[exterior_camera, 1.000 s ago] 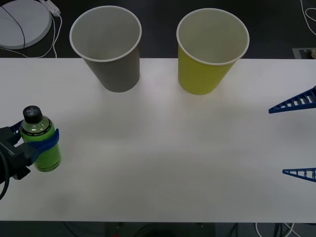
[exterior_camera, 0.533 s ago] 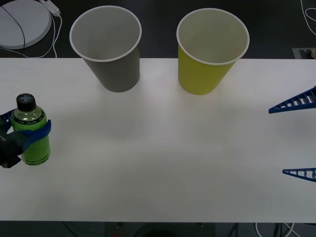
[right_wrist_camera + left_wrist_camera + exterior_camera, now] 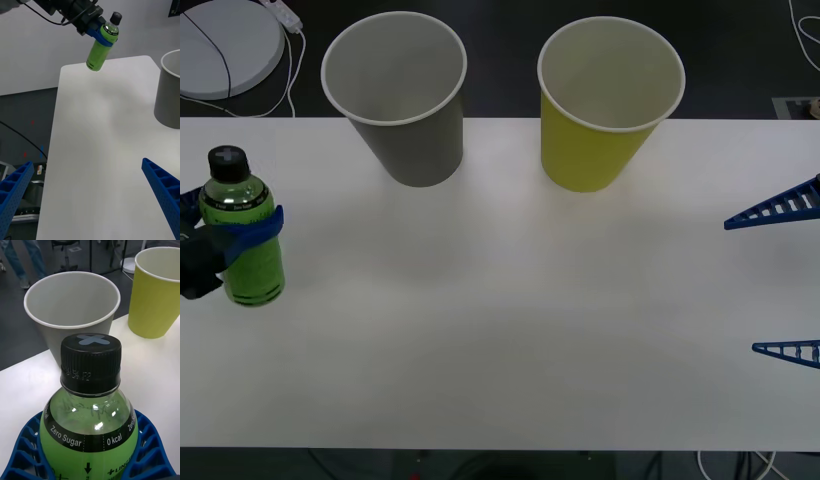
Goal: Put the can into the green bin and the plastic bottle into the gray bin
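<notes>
Tabletop [image 3: 510,330]: white, plain, spans the front view. Dark floor behind its far edge. White round disc [image 3: 225,40] with a cable on that floor, far left. A person's legs and a chair base in the room background of the left wrist view.

Gray bin [image 3: 398,95]: upright at the far edge, left of centre. White rim, pale inside, nothing visible in it. Also in the left wrist view [image 3: 73,313], just behind the bottle cap.

Green bin [image 3: 608,100]: upright at the far edge, right of centre, beside the gray one with a gap between them. White rim, white inside, nothing visible in it.

Plastic bottle [image 3: 242,240]: at the left edge of the tabletop, upright, well apart from both bins. Right wrist view shows it [image 3: 102,47] lifted off the surface, slightly tilted. Clear body, bright green liquid, black ribbed screw cap with a gray X on top, black band reading "Zero Sugar" and "0 kcal".

Left pincer [image 3: 225,235]: clamped on the plastic bottle, blue ribbed fingers [image 3: 32,450] wrapped around its body below the shoulder.

Right pincer [image 3: 785,280]: at the right edge of the tabletop, fingers spread wide apart, holding nothing, well away from both bins.
</notes>
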You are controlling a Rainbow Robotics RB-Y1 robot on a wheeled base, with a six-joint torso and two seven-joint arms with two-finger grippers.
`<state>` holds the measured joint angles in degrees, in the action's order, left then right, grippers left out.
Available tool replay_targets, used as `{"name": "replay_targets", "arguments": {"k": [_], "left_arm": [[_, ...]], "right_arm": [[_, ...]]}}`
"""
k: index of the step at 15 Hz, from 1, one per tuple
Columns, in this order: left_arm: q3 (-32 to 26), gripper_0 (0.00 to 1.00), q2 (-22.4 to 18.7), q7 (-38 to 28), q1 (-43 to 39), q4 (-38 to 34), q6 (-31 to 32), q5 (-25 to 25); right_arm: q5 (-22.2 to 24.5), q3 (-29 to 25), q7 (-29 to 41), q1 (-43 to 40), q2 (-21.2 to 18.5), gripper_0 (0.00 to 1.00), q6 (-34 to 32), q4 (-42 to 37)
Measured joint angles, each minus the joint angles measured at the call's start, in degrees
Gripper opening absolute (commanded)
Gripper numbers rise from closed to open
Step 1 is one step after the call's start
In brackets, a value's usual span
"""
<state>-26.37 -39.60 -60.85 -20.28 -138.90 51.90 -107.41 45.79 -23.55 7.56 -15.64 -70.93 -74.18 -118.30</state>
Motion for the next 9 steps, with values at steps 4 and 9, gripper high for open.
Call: {"name": "replay_targets", "arguments": {"k": [4,9], "left_arm": [[-0.32,0.00,-0.76,-5.15,6.25,0.15,6.23,-3.58],[-1.03,0.00,-3.29,-9.42,13.58,1.28,15.39,-5.33]], "right_arm": [[0.00,0.00,0.00,0.00,0.00,1.00,0.00,0.00],[0.00,0.00,0.00,0.00,0.00,1.00,0.00,0.00]]}}
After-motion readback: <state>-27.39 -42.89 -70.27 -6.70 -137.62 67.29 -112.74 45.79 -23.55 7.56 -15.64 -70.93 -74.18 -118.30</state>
